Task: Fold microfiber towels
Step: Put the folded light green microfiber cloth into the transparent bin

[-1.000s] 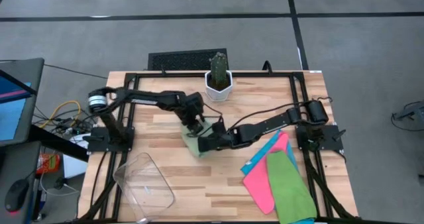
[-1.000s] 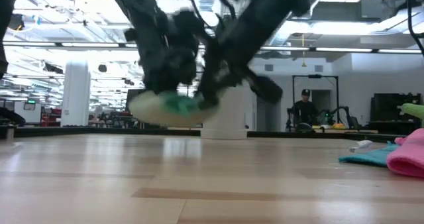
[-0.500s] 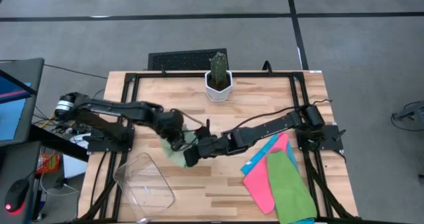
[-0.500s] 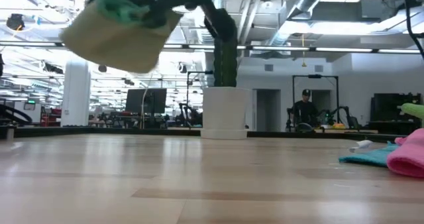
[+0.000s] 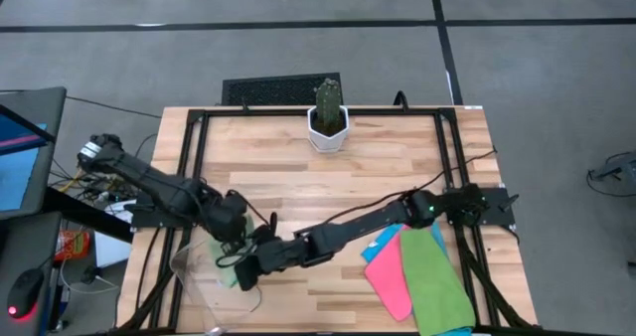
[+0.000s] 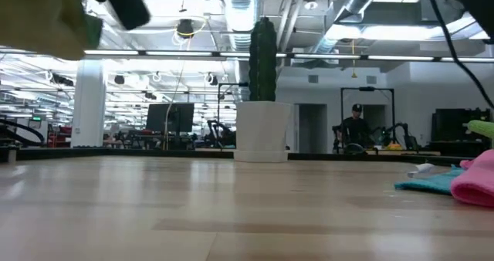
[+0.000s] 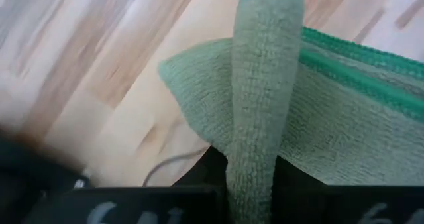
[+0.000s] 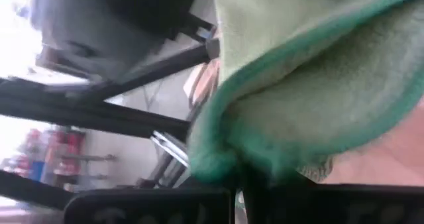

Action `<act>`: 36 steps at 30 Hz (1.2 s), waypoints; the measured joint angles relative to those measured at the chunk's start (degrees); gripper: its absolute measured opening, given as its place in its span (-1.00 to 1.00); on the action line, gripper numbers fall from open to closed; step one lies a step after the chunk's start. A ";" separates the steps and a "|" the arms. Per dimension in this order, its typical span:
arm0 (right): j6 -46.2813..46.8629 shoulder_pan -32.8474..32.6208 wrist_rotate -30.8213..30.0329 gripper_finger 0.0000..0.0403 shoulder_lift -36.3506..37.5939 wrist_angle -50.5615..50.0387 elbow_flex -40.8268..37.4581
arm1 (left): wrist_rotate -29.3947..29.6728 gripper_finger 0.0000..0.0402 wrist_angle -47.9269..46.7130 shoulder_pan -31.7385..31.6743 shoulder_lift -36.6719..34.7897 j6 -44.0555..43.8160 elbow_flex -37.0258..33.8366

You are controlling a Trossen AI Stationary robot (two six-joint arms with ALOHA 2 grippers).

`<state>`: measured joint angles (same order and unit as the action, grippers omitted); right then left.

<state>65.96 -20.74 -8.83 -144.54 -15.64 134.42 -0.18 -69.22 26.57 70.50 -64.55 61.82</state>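
1. Green towel [image 5: 231,273] pinched between left gripper [image 5: 237,258] and right gripper [image 5: 248,272], both clamped on it, up over clear bin [image 5: 214,268].
2. Risk: letting go unevenly, so the fold flops open or snags the rim.
3. Pink towel [image 5: 388,274] and others waiting well apart.

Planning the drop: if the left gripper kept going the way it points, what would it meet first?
Likely the clear bin: the left gripper, shut on the green towel, hangs right over it. Height is unclear.
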 joint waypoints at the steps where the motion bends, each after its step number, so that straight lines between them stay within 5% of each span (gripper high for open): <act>1: 1.79 -0.11 0.02 -0.88 0.08 3.05 -1.74 | 0.11 -0.94 -0.69 1.42 -0.20 -0.70 0.00; 9: -0.89 -2.05 -0.32 -0.84 -1.08 0.23 -0.55 | 4.01 -0.94 -0.72 10.42 -0.02 -7.66 -0.36; 22: -2.98 -5.65 2.94 -0.06 -0.95 -2.08 -0.55 | 5.46 -0.94 4.94 21.52 0.00 -19.17 -0.96; 36: -2.16 -6.60 -0.43 -0.18 2.16 -9.83 -0.64 | 8.10 -0.95 26.74 30.06 0.00 -32.97 0.28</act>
<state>63.81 -27.34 -9.26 -142.38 -25.47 133.78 7.92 -42.48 56.63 70.50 -97.53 62.10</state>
